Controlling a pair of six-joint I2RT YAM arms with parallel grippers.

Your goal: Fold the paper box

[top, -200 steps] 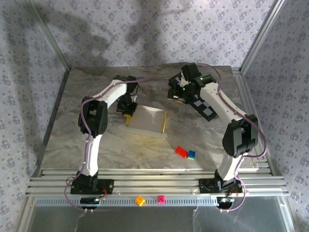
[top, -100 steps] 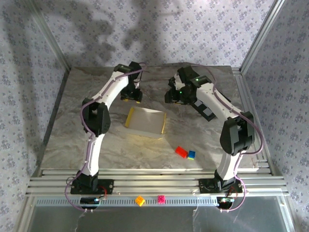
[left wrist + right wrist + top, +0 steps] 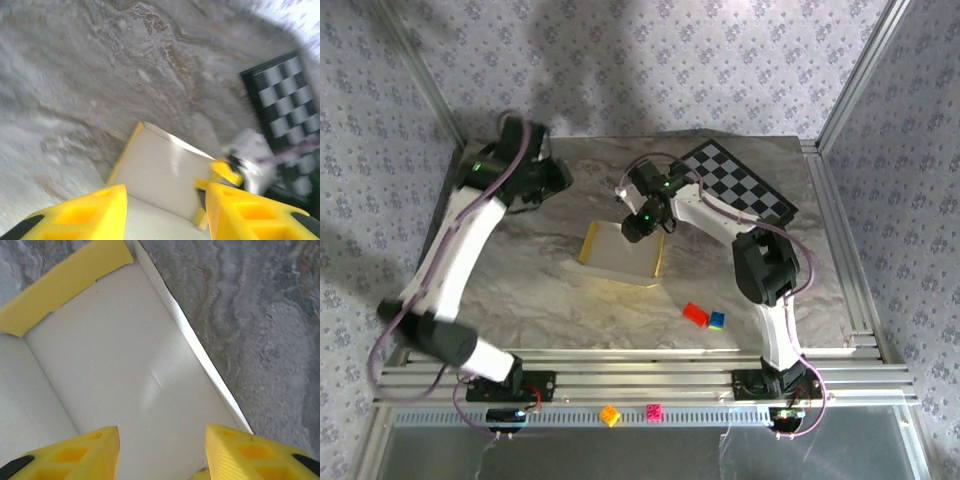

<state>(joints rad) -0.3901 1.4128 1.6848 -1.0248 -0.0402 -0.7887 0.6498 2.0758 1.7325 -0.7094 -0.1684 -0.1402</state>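
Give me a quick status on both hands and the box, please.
Left hand open, off the paper box. Right hand open, above its white inside. Nothing blocking.

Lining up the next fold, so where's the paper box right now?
Top view: the paper box lies mid-table, its far edge under the right gripper, the red brick nearer the bases.

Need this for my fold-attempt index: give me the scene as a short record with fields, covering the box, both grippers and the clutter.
paper box: mid-table, shallow tray shape, white inside up, yellow side walls raised
left gripper: open, empty, above the table to the far left of the box
right gripper: open, empty, over the box's white inside near its far right corner
checkerboard mat: flat, far right, apart from the box
red brick, blue brick: next to each other, near right of the box
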